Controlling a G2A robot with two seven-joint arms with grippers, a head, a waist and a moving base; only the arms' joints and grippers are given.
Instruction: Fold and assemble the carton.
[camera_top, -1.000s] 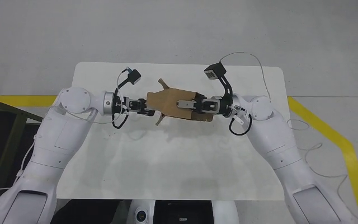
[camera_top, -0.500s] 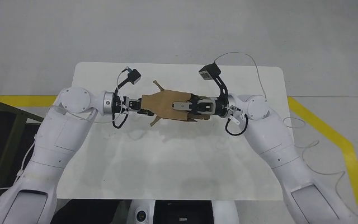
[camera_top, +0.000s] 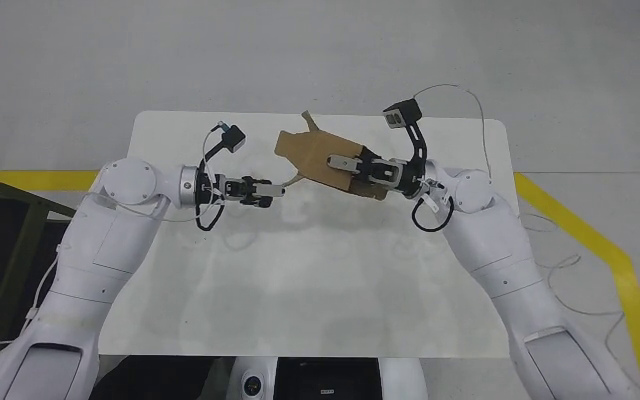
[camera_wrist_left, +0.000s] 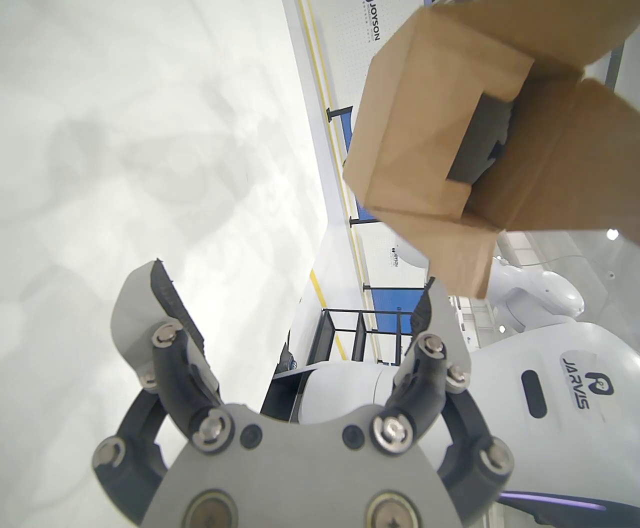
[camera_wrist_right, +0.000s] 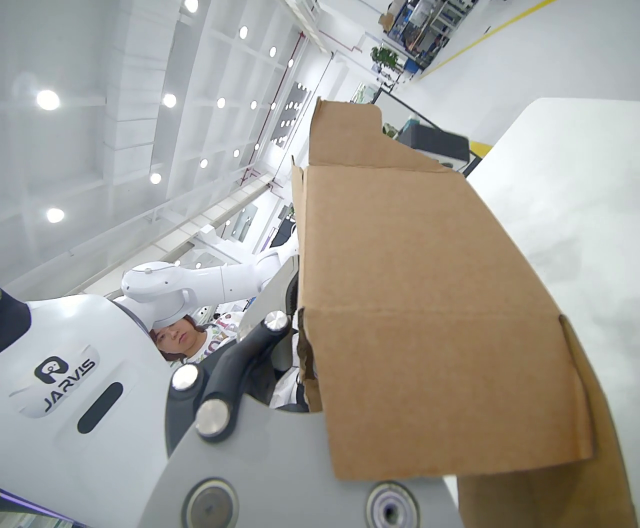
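The right gripper (camera_top: 340, 161) is clamped on the carton (camera_top: 303, 150), holding it above the table's (camera_top: 300, 300) far side. The left gripper (camera_wrist_left: 295, 285), fingers spread wide, sits just beside the carton's hanging flap, gripping nothing.

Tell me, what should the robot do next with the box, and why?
Probably bring the open left gripper up to the carton and pinch a loose flap. The right gripper holds the carton above the table, while the left is empty, just short of it.
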